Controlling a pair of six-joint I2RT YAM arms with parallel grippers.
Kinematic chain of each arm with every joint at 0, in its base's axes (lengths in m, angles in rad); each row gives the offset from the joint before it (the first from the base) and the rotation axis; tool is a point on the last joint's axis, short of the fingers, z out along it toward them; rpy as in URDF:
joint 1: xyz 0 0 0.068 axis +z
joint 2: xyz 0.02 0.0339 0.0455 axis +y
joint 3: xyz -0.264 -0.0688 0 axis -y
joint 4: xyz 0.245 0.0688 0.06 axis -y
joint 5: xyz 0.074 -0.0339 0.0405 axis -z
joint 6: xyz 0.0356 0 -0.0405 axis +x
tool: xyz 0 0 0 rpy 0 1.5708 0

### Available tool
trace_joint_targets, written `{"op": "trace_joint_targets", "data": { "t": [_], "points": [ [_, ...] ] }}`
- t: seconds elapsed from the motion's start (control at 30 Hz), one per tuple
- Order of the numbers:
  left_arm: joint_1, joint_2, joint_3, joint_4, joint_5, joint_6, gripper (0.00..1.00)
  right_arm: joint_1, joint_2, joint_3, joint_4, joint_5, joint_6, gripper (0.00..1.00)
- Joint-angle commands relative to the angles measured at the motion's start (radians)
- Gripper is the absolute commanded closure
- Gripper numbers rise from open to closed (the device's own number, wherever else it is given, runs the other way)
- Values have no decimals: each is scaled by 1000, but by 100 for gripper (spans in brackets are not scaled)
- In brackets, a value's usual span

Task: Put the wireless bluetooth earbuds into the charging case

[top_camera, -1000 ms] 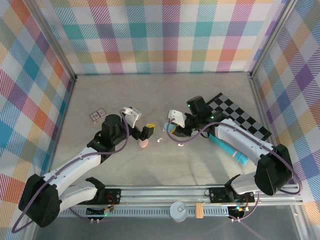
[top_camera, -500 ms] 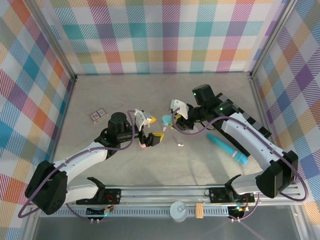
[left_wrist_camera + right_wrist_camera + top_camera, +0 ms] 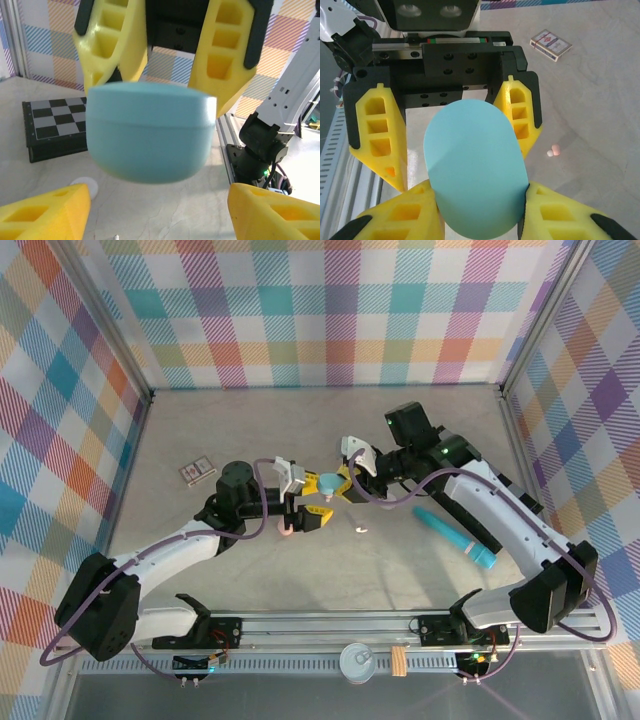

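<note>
**Q:** What are the main bodies, and what are they made of?

**A:** The charging case [image 3: 475, 170] is a smooth, matte teal pebble with a seam round its middle. The right gripper [image 3: 480, 217] pinches it between yellow fingers moulded with hollow cells, and holds it clear above the mottled grey table [image 3: 600, 100]. The left gripper [image 3: 160, 210] faces it, its jaws standing apart on either side of the case with no contact visible. Two tiny rounded earbuds [image 3: 553, 150], one pink and one whitish, lie on the table outside the case.

**Q:** What is obscured?

**A:** The case's lid seam appears closed, so its interior is hidden. In the right wrist view its lower sides are partly covered by the gripping fingers. The checkerboard [image 3: 50, 125] sits partly behind the case. The earbuds are too small to show their form. The printed card box [image 3: 550, 44] is readable only as a pattern.
</note>
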Motion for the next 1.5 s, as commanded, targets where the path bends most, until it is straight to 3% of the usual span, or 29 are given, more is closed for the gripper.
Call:
{"op": "trace_joint_targets", "data": {
  "t": [0.0,0.77,1.33,1.47],
  "points": [
    [-5,-21,25,60,50,2,33,-3,15,38,-55,-55,-43,75],
    [-7,2,74,24,63,-18,50,0,22,40,-83,-35,-54,76],
    [-10,25,85,9,59,-18,47,1,-3,21,-13,-50,-27,77],
    [-10,23,88,8,63,-22,52,5,4,21,-25,-44,-31,77]
  ]
}}
